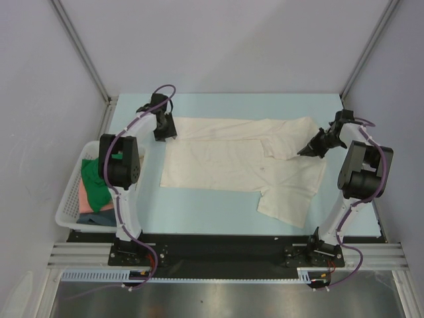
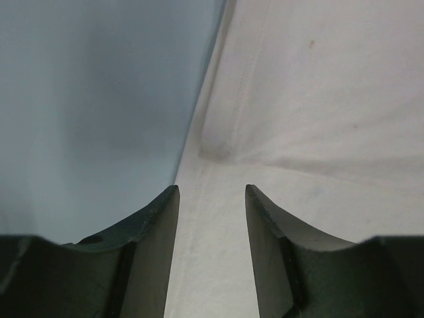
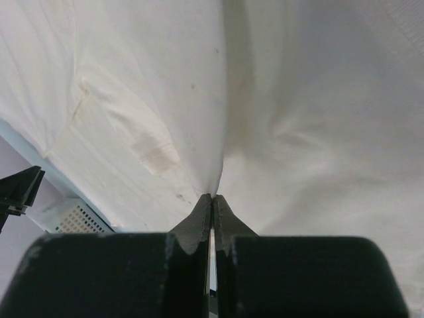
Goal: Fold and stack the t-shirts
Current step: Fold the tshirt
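Hard-to-see stuff first: the left arm's elbow blocks part of the basket point(image 1: 66, 207), so the green shirt point(image 1: 97, 187) and pink shirt point(image 1: 81, 194) only show in pieces. There's a sliver of something dark blue at the near end that I can't really make out. The cream shirt point(image 1: 232, 165) is partly doubled over itself, so the collar isn't visible from above. The right wrist view is basically all cloth point(image 3: 318, 99), with a corner of white lattice at the lower left. The left wrist view only catches one seamed edge of the cloth point(image 2: 318, 99) against the blue table point(image 2: 93, 99).

The cream shirt lies mid-table with its long axis running left to right. A sleeve point(image 1: 286, 204) sticks out toward the near edge at the right end, so the shoulders look to be on the right and the hem on the left.

The left arm rises from its base with the elbow high beside the basket and the forearm reaching to the far-left corner of the shirt. The left gripper point(image 1: 163, 134) points down with its jaws partway apart, holding nothing – one finger over table, one over cloth point(image 2: 211, 192). Can't tell if it's touching.

The right arm has its elbow up at the right and its wrist angled inward. The right gripper point(image 1: 306, 151) is pinched tight on a fold at the shirt's far-right edge – the cloth tents up into the tips point(image 3: 212, 197).
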`<control>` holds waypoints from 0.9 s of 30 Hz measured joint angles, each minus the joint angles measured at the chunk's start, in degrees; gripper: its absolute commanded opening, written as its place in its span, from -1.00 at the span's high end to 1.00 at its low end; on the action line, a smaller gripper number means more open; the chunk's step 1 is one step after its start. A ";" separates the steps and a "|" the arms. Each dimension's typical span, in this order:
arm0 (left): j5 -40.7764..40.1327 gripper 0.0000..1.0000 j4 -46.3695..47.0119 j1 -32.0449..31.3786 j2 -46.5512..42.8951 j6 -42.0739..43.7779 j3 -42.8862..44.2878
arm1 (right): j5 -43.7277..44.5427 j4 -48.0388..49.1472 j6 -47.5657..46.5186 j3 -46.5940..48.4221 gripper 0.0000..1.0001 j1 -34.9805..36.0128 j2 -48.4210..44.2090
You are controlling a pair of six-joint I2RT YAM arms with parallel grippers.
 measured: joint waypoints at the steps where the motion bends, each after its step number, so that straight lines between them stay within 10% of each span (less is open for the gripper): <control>1: -0.02 0.03 -0.02 0.00 0.68 0.02 0.61 | -0.02 0.07 0.00 0.00 1.00 0.00 0.00; 27: 0.24 0.18 -1.36 -0.04 7.61 -0.98 7.63 | -1.03 -0.31 -0.22 0.00 1.00 -1.40 -0.42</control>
